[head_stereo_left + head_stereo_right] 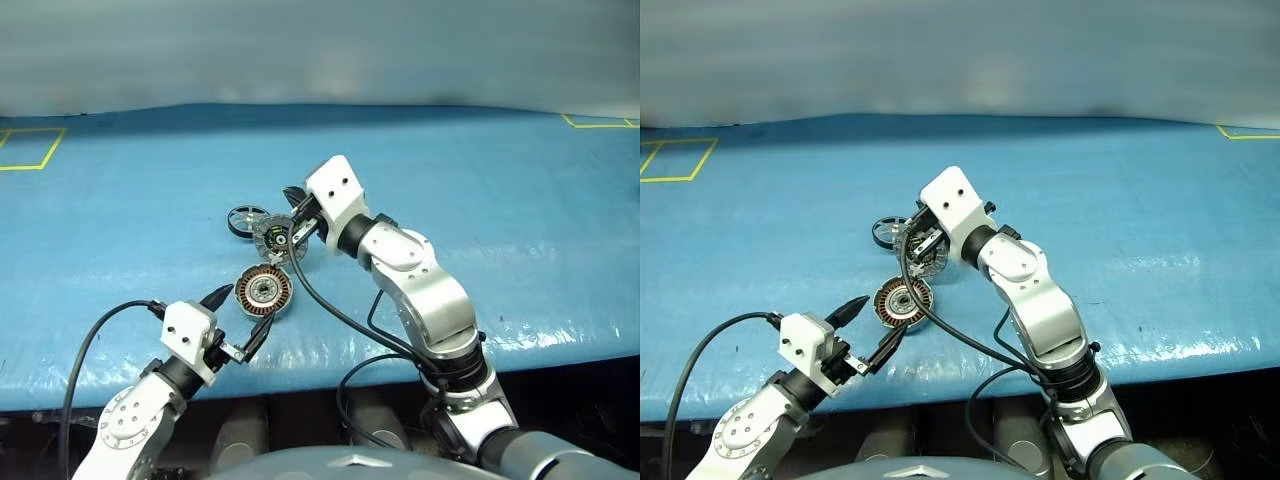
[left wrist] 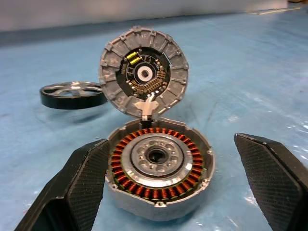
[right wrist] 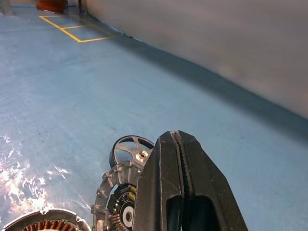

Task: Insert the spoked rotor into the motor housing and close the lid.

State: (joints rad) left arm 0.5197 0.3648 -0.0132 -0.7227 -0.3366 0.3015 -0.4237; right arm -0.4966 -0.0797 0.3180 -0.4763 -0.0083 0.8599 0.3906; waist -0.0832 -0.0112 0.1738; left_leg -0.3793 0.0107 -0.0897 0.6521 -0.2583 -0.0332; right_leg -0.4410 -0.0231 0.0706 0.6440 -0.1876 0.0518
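on a blue table [image 1: 520, 200], the motor housing [image 1: 264, 291] is lying with its copper windings facing up, the left gripper [image 1: 238, 318] hovering just before it with fingers spread wide apart and holding nothing. the right gripper [image 1: 296, 222] is held shut and empty in the air above the lid [image 1: 273, 238], which is standing tilted on edge just behind the housing, segmented face showing. the spoked rotor [image 1: 246, 220] is lying flat on the table beside the lid.
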